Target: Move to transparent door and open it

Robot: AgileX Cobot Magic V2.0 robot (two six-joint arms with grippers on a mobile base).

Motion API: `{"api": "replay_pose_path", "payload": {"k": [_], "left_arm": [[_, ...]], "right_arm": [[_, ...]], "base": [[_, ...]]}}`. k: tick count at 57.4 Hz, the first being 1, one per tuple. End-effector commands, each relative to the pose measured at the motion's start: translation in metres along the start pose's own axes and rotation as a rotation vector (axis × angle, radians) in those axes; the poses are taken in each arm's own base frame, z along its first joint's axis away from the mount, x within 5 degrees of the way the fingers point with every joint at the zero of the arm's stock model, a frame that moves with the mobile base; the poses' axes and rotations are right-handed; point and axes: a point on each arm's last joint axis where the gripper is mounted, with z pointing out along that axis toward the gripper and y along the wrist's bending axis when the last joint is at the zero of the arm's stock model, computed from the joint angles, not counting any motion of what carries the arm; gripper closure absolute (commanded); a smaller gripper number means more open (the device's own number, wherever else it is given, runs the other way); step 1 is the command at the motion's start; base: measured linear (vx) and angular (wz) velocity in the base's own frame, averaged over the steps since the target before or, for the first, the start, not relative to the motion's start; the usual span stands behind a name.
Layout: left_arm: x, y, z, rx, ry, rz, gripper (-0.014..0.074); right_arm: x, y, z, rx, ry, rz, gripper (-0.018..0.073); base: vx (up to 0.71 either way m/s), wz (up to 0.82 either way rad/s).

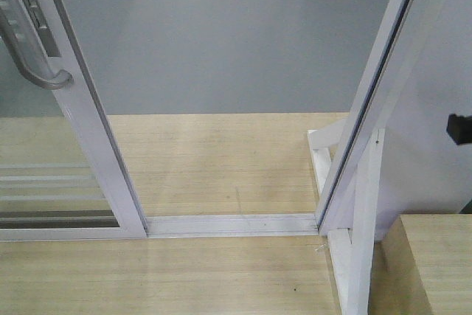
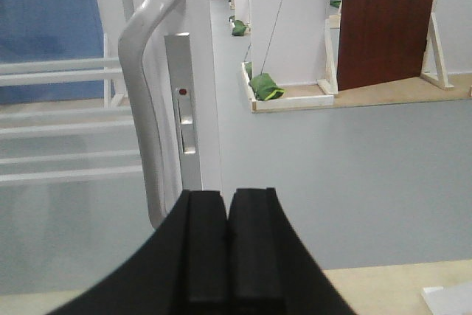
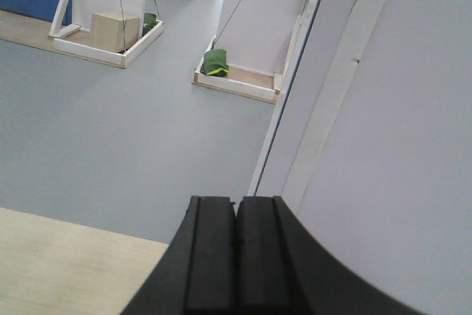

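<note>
Two black hands sit close to the cameras, one on each arm. Left hand [image 2: 227, 248] has its pads pressed together with nothing between them, well short of the one curved grey handle [image 2: 144, 94]. Right hand [image 3: 237, 252] is pressed together too. One transparent door [image 1: 88, 130] stands at the left, slid aside, with thin white bars. One white track [image 1: 232, 224] crosses the wooden floor [image 1: 221, 160]. Grey floor [image 1: 221, 42] lies beyond.
</note>
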Motion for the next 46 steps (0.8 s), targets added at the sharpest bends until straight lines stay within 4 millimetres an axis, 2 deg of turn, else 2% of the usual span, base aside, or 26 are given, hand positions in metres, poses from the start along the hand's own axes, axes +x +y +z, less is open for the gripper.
{"api": "replay_pose_path", "payload": {"k": [1,10,20,46], "left_arm": [[-0.007,-0.005,-0.007,0.041,-0.070,-0.014,0.0599],[0.007,-0.011,-0.015,0.087,-0.043,-0.059,0.0599],[0.019,-0.016,-0.016,0.130,-0.009,-0.056,0.0599],[0.027,-0.017,-0.016,0.141,0.006,-0.054,0.0599]], "right_arm": [[-0.004,0.001,-0.015,-0.009,-0.106,0.004,0.0562],[0.014,0.004,-0.032,-0.007,-0.129,0.037,0.0562],[0.032,0.008,-0.038,-0.011,-0.117,0.055,0.0562],[0.030,0.010,-0.039,-0.029,-0.152,0.064,0.0561]], "base": [[0.00,0.00],[0.00,0.00],[0.00,0.00],[0.00,0.00]]}}
